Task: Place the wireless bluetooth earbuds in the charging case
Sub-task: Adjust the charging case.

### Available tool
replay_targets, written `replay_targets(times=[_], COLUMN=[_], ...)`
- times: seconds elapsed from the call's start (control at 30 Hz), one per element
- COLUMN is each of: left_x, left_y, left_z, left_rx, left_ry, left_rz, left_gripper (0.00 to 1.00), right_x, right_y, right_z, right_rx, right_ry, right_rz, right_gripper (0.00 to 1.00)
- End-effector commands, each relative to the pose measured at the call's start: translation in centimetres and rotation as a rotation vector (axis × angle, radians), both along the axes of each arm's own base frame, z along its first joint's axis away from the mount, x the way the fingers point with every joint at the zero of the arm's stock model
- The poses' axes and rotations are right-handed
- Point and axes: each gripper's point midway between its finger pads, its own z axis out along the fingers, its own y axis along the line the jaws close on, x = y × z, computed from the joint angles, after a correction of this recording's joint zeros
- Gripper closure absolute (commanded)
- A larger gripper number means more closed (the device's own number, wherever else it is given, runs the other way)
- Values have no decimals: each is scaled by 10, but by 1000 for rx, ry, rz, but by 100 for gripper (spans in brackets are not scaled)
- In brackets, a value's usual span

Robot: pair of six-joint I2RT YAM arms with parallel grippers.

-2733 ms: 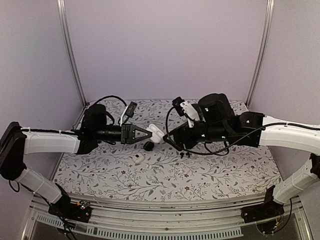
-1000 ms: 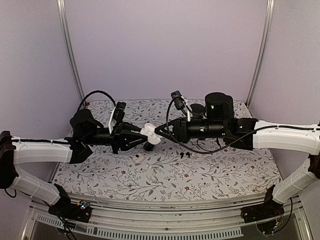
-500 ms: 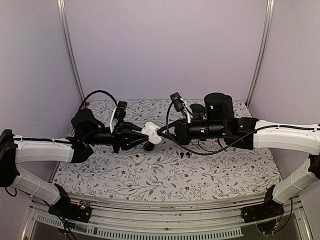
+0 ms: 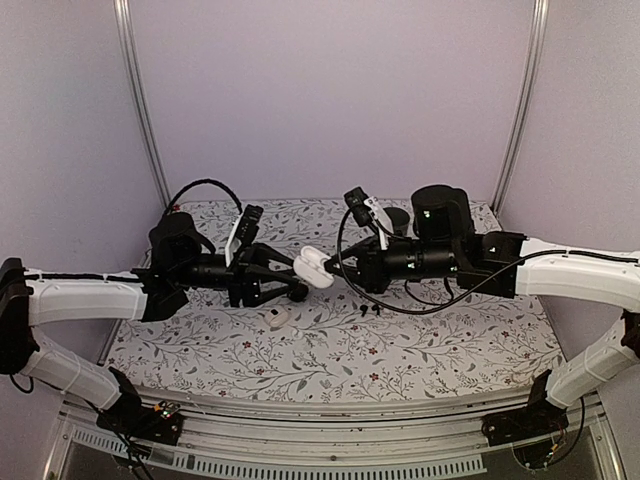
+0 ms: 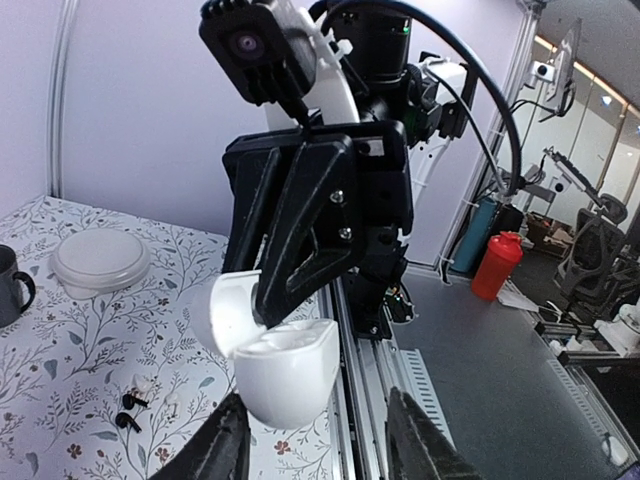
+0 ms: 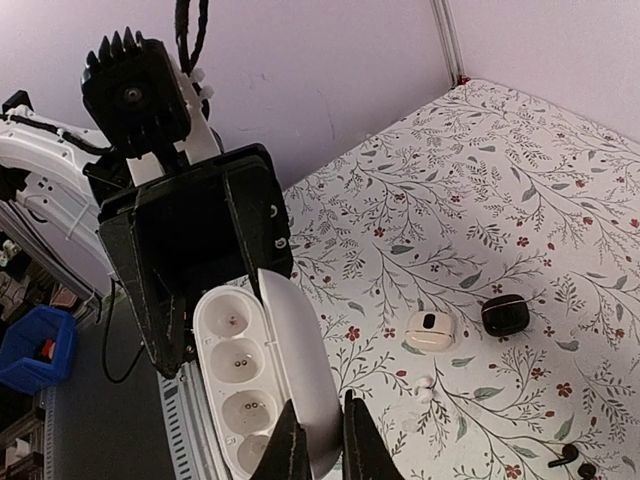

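Loose on the near part of the flowered desk [image 4: 440, 350] lie a small white case [image 4: 277, 317], to the left, and a pair of black earbuds [image 4: 368, 311], to the right. White earbuds [image 6: 426, 388] sit near them and a round black case [image 4: 298, 293] just beyond. None of the earbuds is yet in a socket.

Above them, at mid-desk, the two arms meet nose to nose over the open white charging case [image 4: 312, 265], which hangs in the air clear of the desk. The right tool [image 6: 320, 425] is pinched narrow on the edge of the raised lid and appears to carry the case alone, its empty sockets turned toward the right wrist camera. The left tool [image 5: 315, 415] has its jaws parted to either side of the case body and seems not to be gripping it. It has the look of a handover, probably meant to leave the case open and reachable for loading.

On the right side of the desk stand a dark mug [image 5: 8, 285] and a lidded round tub [image 5: 100, 262].
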Motion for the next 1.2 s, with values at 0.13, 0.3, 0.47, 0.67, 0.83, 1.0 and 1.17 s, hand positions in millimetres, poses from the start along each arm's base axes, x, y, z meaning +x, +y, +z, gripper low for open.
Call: replay_targets(times=[0.13,0.3,0.47,0.67,0.83,1.0,1.17], left_x=[0,3,0,-4,-6,-7,-8], left_y=[-8,-13,-14,-14,-13,-13,-13], left_z=[2,-3,-2,-2,1,2,1], left_rx=[39,66,66,65,51,45,45], left_ry=[23,56,62,62,67,68,73], left_rz=[-51,-73,-104,-128,-139,-144,-149], left_gripper=[54,56,59,66,64,66,76], right_x=[1,-3,-3,-5,-7,-7,-5], right_y=[-7,-5,-3,-2,2,3,2], right_z=[15,13,13,12,4,4,5], right_rx=[-104,-149,-190,-198,-213,-213,-209], right_ry=[-160,-198,-227,-232,-217,-216,-216], right_rz=[-13,-8,-1,18,47,47,32], right_gripper=[96,96,96,96,96,96,96])
